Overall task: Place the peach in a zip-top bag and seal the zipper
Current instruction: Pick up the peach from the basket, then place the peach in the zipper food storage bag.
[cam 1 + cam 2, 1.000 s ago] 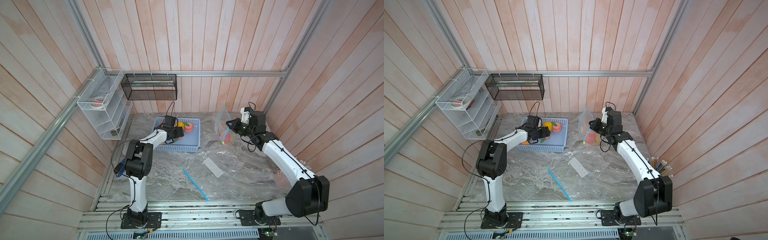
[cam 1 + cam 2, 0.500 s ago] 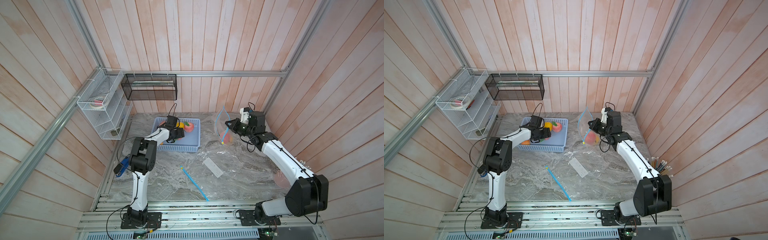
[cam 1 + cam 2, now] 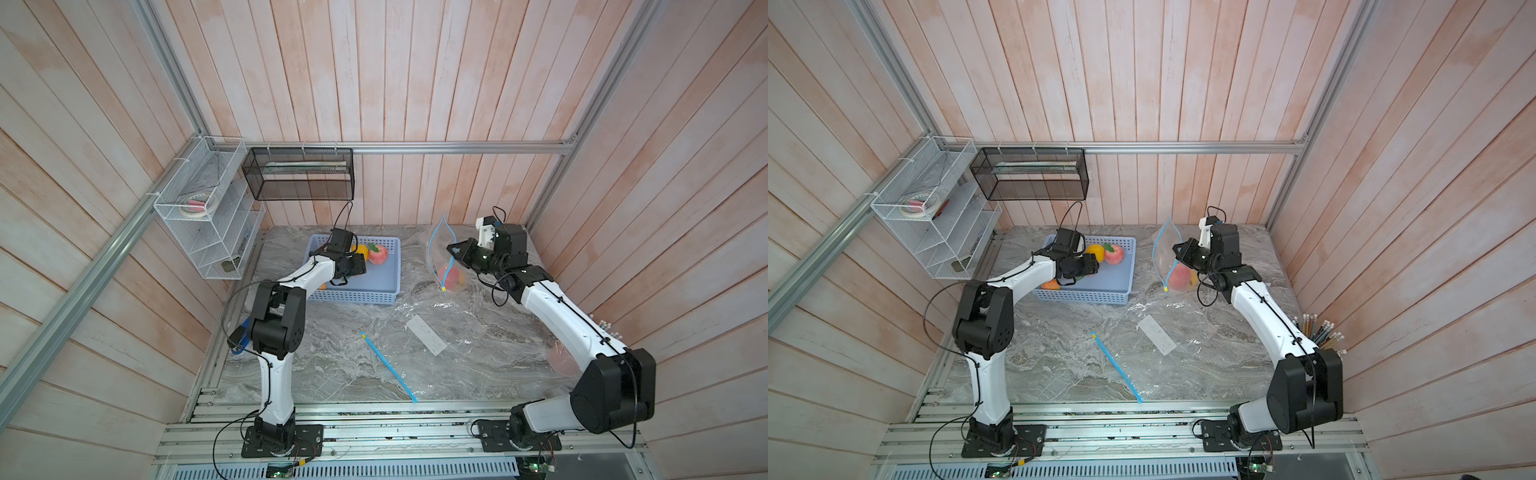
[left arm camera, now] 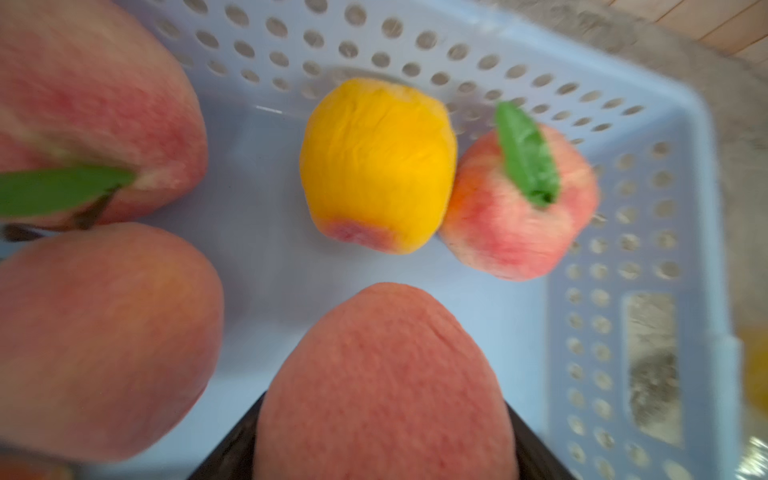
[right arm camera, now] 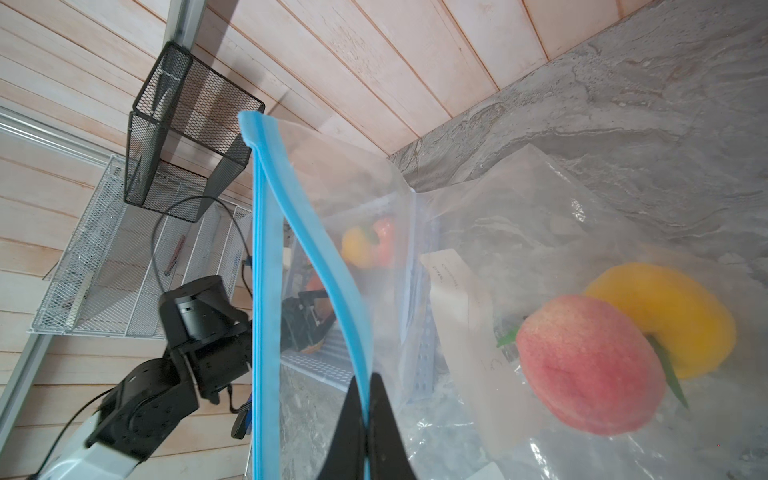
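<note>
My left gripper (image 3: 357,266) (image 3: 1090,266) reaches into the blue basket (image 3: 365,296). In the left wrist view a pink peach (image 4: 382,382) fills the space between its black fingers (image 4: 232,449), which lie against both sides of the fruit. My right gripper (image 5: 365,399) (image 3: 453,250) is shut on the blue zipper strip (image 5: 324,270) of the clear zip-top bag (image 3: 440,253) (image 3: 1167,249). It holds the bag upright with the mouth gaping. A pink peach (image 5: 586,365) and a yellow one (image 5: 673,307) lie inside the bag.
More fruit lies in the basket: a yellow one (image 4: 374,166), a pink one with a leaf (image 4: 515,208), two others beside the gripper. A second clear bag with a blue zipper (image 3: 388,365) lies flat mid-table. A wire shelf (image 3: 208,216) and a black mesh box (image 3: 299,174) hang at back left.
My left arm's jaws have narrowed around the peach in the basket. The right arm and the bag have moved slightly to the left.
</note>
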